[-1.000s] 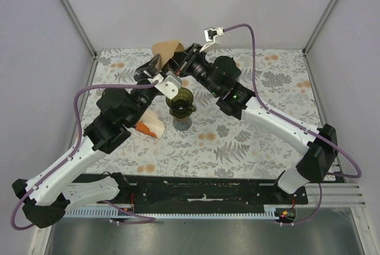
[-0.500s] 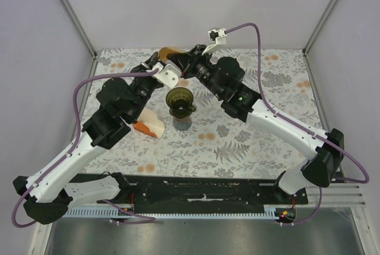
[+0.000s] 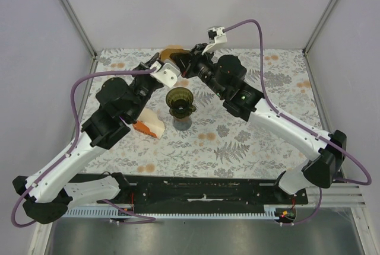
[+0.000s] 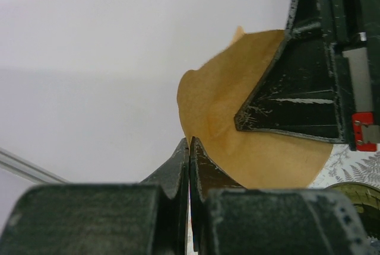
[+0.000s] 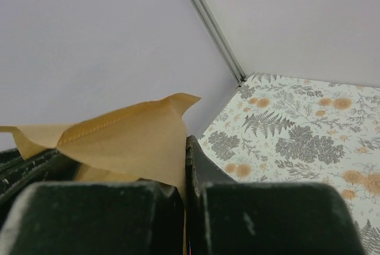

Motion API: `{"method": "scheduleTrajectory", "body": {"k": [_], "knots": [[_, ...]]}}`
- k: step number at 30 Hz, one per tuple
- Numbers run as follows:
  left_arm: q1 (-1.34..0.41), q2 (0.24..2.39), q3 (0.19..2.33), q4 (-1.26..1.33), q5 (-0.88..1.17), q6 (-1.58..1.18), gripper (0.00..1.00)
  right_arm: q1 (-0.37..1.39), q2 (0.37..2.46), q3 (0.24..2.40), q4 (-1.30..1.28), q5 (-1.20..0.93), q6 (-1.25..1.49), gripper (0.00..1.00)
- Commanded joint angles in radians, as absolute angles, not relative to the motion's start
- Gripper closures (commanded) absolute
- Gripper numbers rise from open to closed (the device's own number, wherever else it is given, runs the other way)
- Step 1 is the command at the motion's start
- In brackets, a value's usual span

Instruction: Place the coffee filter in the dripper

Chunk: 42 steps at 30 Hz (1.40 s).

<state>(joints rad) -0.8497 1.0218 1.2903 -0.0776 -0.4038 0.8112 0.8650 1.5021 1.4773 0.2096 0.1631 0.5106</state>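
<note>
- The table (image 3: 267, 142) wears a cloth printed with grey ferns and orange flowers; pale walls stand round it on three sides.
- The left arm (image 3: 89, 142) and the right arm (image 3: 285, 130), both white and black with purple cables, reach to the far edge of the table and meet there, lifted off the cloth.
- The coffee filter (image 3: 172, 51), tan-brown paper, hangs in the air between the two grippers, above the far edge of the table and behind the dripper, not in it. The left wrist view shows its rounded edge (image 4: 219, 107); the right wrist view shows a stitched seam and one pointed corner (image 5: 130, 136).
- The right gripper (image 5: 184, 142) is clamped on the filter, the paper coming out from between its pressed fingers.
- The left gripper (image 4: 189, 145) has its fingers tight together, and the filter's lower edge runs into the seam between them, so it pinches the paper there.
- The dripper (image 3: 179, 101), dark green and translucent, stands upright on a clear glass vessel near the middle, its mouth upward.
- An orange and white carton (image 3: 149, 126) lies just left of the dripper; any print is too small to read.
- A red tag (image 4: 362, 127) sits on the right gripper's body; its marking is not legible.
</note>
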Motion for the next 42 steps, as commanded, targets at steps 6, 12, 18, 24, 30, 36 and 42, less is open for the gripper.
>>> {"method": "scheduleTrajectory", "body": {"k": [6,12,18,24,30,36,42], "knots": [[-0.85,1.029,1.272,-0.031,-0.386,0.793,0.98,0.853,1.545,1.623,0.069,0.043,0.503,1.0],[-0.85,1.02,1.284,0.066,-0.419,0.874,0.98,0.816,1.529,1.579,0.023,0.091,0.483,1.0],[-0.85,1.028,1.32,-0.203,-0.333,0.732,0.8,0.804,1.554,1.629,-0.138,0.057,0.422,1.0],[-0.848,1.127,1.525,-0.632,-0.219,0.388,0.34,0.795,1.574,1.673,-0.313,-0.037,0.4,1.0],[-0.833,1.155,1.591,-0.707,-0.147,0.24,0.3,0.787,1.678,1.836,-0.541,-0.075,0.353,1.0],[-0.77,1.203,1.562,-0.735,-0.222,0.106,0.33,0.788,1.755,1.922,-0.653,-0.109,0.359,1.0],[-0.758,1.236,1.552,-0.721,-0.307,0.058,0.41,0.787,1.77,1.94,-0.709,-0.109,0.344,1.0]]}}
